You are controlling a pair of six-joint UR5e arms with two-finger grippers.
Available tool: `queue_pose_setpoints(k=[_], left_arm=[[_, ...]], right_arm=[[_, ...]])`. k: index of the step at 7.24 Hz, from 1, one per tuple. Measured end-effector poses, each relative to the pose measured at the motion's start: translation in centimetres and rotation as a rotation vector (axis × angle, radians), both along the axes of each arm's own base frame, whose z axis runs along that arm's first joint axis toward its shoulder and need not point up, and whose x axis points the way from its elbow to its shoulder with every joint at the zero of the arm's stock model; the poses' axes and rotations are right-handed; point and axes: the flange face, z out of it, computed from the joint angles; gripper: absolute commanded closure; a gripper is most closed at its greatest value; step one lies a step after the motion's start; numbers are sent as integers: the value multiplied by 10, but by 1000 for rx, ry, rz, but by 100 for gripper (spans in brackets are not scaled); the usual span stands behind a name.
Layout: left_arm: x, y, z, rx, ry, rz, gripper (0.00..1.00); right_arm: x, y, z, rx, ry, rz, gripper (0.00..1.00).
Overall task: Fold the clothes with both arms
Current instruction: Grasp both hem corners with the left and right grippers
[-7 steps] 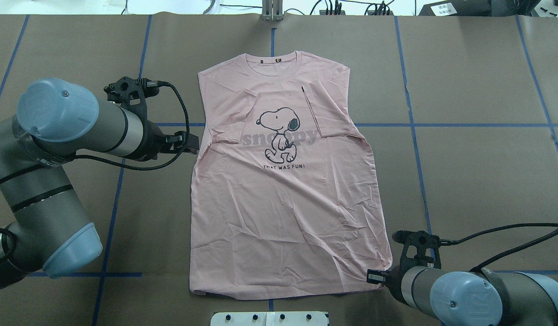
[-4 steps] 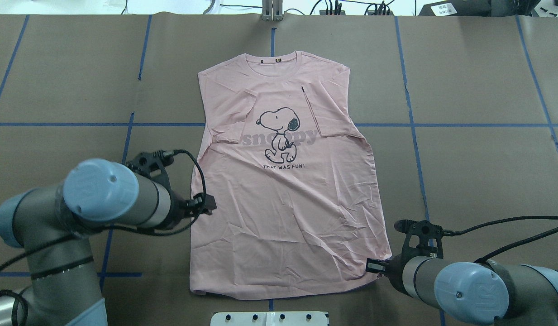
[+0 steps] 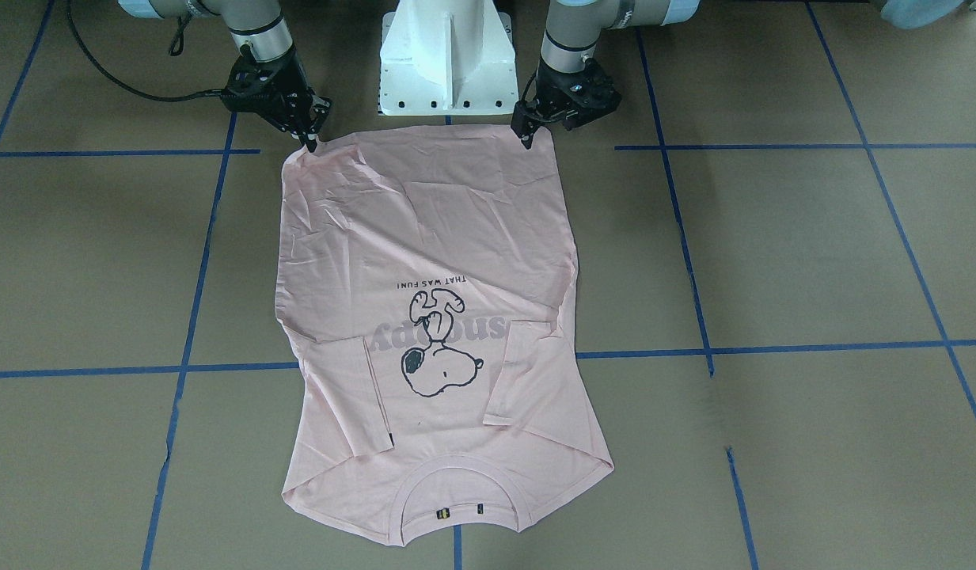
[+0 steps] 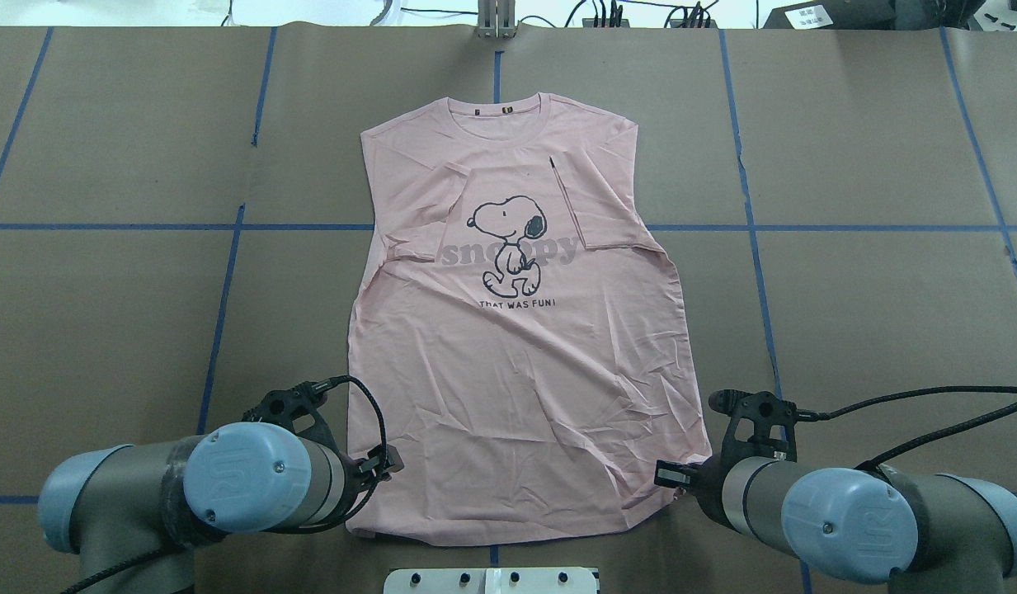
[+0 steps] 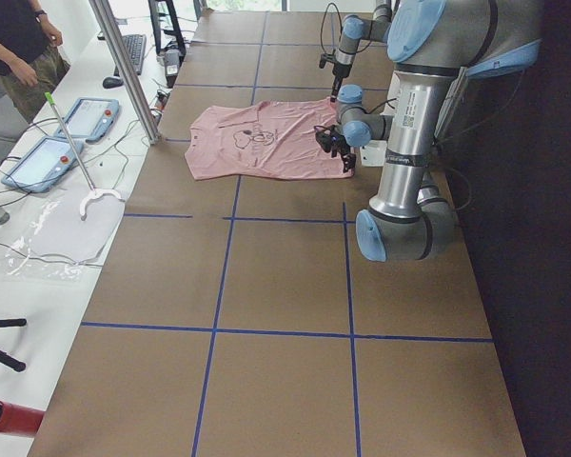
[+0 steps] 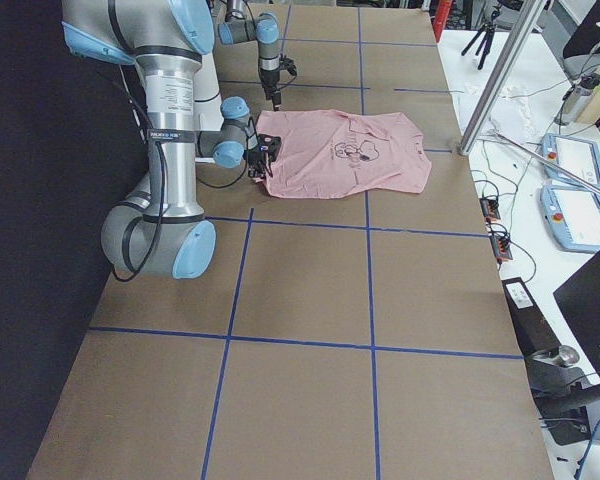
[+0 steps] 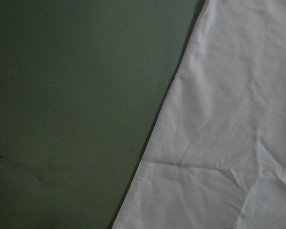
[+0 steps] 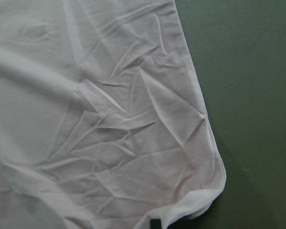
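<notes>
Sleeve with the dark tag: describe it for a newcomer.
The pink T-shirt lies flat mid-table, neck away from the robot. In the overhead view, this sleeve is folded inward right of the dog print; only it, not the opposite sleeve, bears a small dark tag.

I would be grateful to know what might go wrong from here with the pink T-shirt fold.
The pale pink T-shirt is creased at the hem corner beside the right gripper, so a pinch may catch a wrinkle or only one layer. The left gripper is near the side edge and might close on the bare brown table. The folded-in sleeves may flop open if lifted.
</notes>
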Motion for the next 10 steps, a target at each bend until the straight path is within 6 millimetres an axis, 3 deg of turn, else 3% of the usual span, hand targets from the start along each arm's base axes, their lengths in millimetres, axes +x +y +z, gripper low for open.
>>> queue_pose_setpoints(k=[2, 4, 5, 6, 7, 8, 10], left_arm=[[18, 13, 15, -8, -36, 9, 14], [20, 14, 16, -9, -38, 11, 20], [19, 15, 15, -9, -36, 13, 34], [19, 15, 15, -10, -36, 13, 67], [20, 15, 15, -11, -37, 12, 92], [21, 15, 15, -11, -37, 12, 100], [20, 16, 12, -10, -30, 15, 100]], right_arm=[[0, 0, -1, 0, -1, 1, 100], [0, -2, -1, 0, -2, 3, 100], [0, -2, -1, -1, -2, 3, 100], [1, -3, -1, -2, -2, 4, 100], [1, -4, -1, -3, -2, 5, 100], [1, -4, -1, -3, -2, 6, 100], [2, -6, -1, -4, -2, 8, 100]])
